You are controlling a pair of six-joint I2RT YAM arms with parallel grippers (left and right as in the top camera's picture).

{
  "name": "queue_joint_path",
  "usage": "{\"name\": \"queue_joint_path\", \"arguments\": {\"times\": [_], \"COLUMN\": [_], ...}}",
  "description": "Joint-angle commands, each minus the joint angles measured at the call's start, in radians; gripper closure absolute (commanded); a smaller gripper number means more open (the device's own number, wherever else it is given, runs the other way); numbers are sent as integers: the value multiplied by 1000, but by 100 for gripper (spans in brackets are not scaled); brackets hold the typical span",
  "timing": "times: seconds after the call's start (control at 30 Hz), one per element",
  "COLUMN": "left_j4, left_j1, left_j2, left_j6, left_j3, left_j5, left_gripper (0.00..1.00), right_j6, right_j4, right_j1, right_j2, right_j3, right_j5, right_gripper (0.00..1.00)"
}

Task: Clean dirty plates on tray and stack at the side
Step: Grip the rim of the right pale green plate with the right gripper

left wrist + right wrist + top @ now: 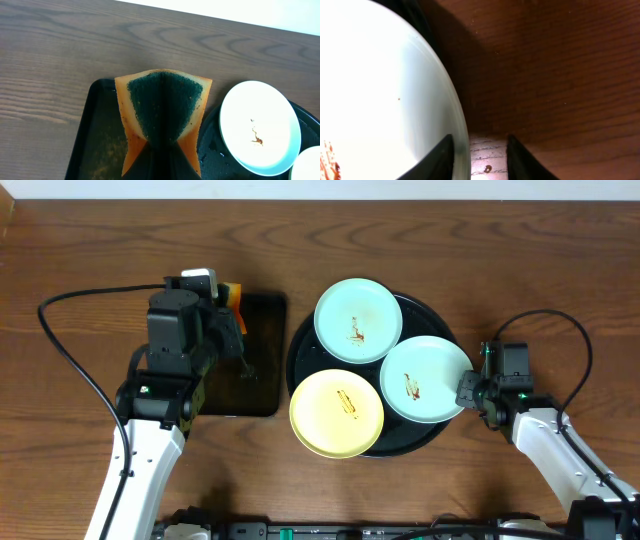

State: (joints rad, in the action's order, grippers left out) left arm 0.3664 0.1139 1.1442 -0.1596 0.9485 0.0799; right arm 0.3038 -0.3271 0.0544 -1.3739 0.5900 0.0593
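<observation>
Plates (pixel 358 320): probably light, stiff, slick; grab by rim
Right hand (pixel 480 150): closing, straddling mint plate (pixel 380 90) rim
Left hand (pixel 161 155): clenched on sponge (pixel 162 107)

Robot lab: cabled arms (pixel 150 430), wooden table (pixel 80 250)

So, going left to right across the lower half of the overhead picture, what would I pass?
The black left robot arm → small black rectangular tray → pale yellow round plate → pale mint-white round plate → right gripper, open at that plate's rim.
</observation>
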Motion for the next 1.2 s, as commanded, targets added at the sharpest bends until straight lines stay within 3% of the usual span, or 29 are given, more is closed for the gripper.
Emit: {"name": "queue_joint_path", "arguments": {"times": [0.0, 0.67, 1.17], "left_j4": [-2, -3, 4], "left_j1": [-2, -2, -2], "left_j2": [-10, -10, -8], "left_j6": [9, 9, 9], "left_j3": [3, 3, 3], "left_j5": [7, 7, 7], "left_gripper": [93, 93, 92], "right_j6": [-1, -1, -1], "right_j4": [-5, -6, -6], "right_j1": [-8, -8, -8], "right_j2": [-12, -12, -12], "right_j3": [11, 11, 11], "right_j5": [11, 11, 11], "right_gripper": [74, 99, 99]}}
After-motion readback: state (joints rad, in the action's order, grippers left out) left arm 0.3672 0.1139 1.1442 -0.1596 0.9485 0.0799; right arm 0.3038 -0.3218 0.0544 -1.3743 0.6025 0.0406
